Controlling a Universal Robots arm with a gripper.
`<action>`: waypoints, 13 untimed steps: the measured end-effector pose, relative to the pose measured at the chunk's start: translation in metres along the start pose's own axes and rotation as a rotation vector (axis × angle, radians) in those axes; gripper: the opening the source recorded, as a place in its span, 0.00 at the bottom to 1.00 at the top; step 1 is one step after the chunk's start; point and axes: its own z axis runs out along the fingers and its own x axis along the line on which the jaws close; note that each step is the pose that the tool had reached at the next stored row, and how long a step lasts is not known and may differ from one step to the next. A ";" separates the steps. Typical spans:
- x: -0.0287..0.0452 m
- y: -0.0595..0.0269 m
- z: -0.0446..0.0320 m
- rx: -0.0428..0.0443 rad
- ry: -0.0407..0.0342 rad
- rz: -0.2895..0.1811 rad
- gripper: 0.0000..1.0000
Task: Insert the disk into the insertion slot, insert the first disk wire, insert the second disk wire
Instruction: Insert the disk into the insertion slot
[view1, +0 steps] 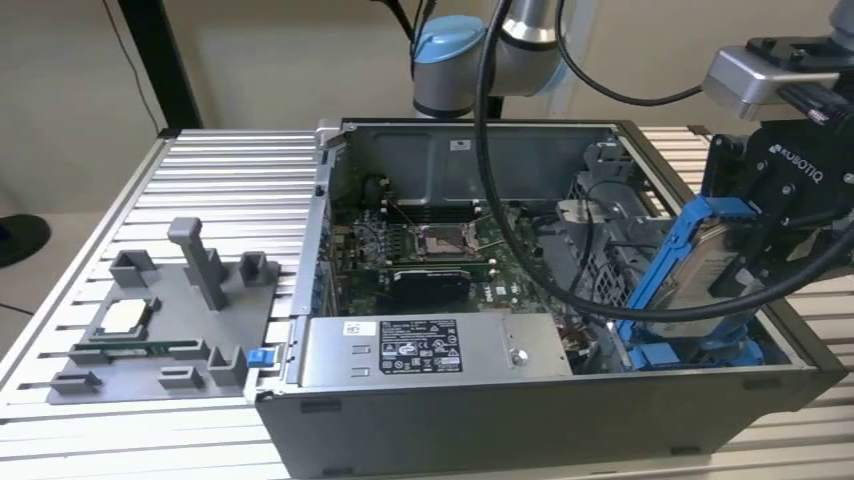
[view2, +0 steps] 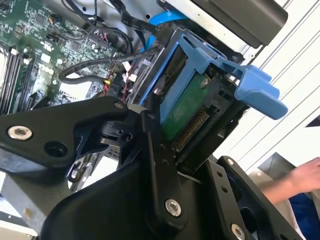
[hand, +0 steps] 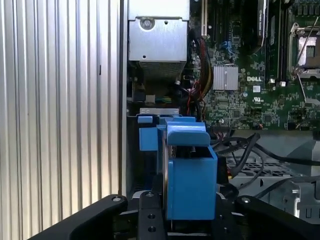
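Exterior view shows my tool (view1: 747, 262) clamped on the blue-framed disk (view1: 694, 270), held tilted over the open computer case (view1: 534, 420), its long axis slanting down toward the insertion slot (view1: 674, 352) close beneath its lower end, at the exterior view's right.

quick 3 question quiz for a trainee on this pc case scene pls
1. Multiple choice: the gripper is shut on A) the disk B) a loose wire C) nothing.
2. True or false: the disk is held tilted, not yet lying flat in the insertion slot.
3. Fill in: the grey tray of fixtures lies on the exterior view's ____ of the computer case.

Key: 1 A; 2 true; 3 left.
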 end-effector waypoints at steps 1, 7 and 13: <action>0.0000 -0.0001 0.0018 0.0000 0.0001 0.000 0.00; -0.0003 -0.0005 0.0128 0.0000 -0.0001 0.000 0.00; -0.0003 -0.0010 0.0236 0.0001 0.0000 0.000 0.00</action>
